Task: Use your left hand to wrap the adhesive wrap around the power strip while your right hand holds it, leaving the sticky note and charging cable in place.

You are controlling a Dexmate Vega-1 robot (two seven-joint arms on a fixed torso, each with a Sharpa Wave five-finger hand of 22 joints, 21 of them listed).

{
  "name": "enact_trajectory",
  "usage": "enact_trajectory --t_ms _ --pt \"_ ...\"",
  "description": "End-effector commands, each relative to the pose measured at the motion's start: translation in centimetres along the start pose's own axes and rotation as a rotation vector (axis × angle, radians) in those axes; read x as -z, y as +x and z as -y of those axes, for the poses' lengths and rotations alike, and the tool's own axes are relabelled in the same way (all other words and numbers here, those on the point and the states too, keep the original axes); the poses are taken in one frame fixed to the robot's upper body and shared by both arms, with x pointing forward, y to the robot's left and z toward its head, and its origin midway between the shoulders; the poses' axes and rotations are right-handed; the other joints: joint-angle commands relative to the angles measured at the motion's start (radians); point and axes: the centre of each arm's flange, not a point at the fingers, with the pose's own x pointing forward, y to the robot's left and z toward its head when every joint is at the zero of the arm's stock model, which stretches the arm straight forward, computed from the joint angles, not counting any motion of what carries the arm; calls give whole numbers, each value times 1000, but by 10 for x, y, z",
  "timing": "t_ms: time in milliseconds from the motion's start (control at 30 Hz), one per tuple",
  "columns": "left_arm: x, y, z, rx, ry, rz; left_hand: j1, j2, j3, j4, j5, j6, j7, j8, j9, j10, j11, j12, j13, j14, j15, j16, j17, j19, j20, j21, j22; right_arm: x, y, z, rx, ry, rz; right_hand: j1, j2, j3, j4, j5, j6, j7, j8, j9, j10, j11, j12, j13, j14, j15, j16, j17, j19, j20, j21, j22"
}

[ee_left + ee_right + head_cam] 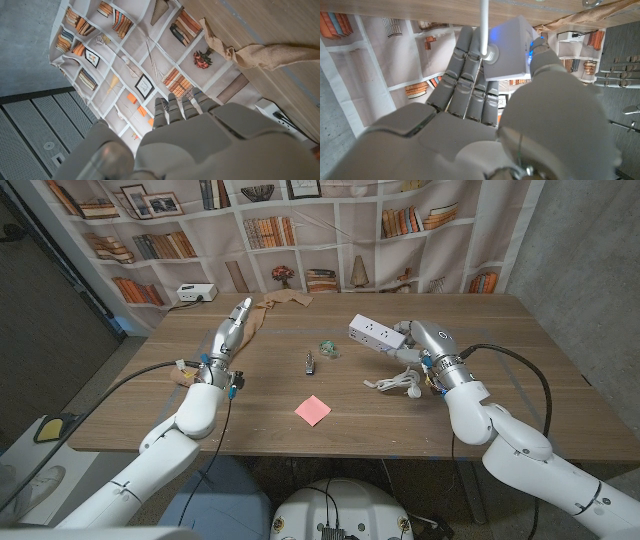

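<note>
While gripped in the right hand (412,340), lifted off the wooden table (520,380): white power strip (377,333), long axis running across the table, free end aimed toward the left hand (232,332), socket face turned up and toward the camera. Fingers of that right hand pressed together along the strip's far side, thumb clamped on the near side, seen close in the right wrist view. White cord (483,25) leaving the strip's end cap there, blue light glowing beside the thumb. No brand, no readable writing on the strip.

Well left of the strip: left hand raised, fingers (175,107) straight and pressed together, nothing in them, pointing at the tan adhesive wrap (275,308) lying crumpled near the far edge. Left-front of the strip, mid-table: pink sticky note (313,410), blank. Just below the strip: white charging cable (393,383) in a loose coil. Between strip and left hand: small dark object (309,363) and a small clear one (328,347), too small to tell. Open wood left-front of the strip, out to the near edge
</note>
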Motion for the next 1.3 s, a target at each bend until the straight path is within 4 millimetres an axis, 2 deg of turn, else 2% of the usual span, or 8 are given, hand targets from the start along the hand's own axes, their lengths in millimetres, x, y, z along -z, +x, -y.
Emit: enact_trajectory --t_ms 33,767,1300 --pt "-4 -11 -5 6 86 5 16 3 3 -11 -3 7 -3 3 2 7 -2 2 5 -6 -3 0 1 -3 -1 0 1 0 -3 8 7 -13 -5 165 172 12 7 3 77 -77 -3 6 115 -116 59 84 77 -143 -6 6 -5 -11 12 2" --pt "-4 -34 -17 -18 153 -2 28 6 9 -21 -10 23 -2 7 2 11 -8 3 5 -5 -9 2 1 2 -4 5 1 6 -5 13 3 -11 0 165 171 11 7 2 80 -77 -7 8 114 -118 59 84 78 -142 -19 21 -15 -13 38 0" --pt "-12 -42 -45 -36 291 -7 34 14 15 -25 -14 44 4 12 3 30 -5 9 6 5 -10 5 2 11 -6 8 1 5 -7 12 -3 -13 -1 164 172 11 7 1 80 -78 -10 10 112 -117 59 84 81 -142 -27 31 -22 -14 55 -2"
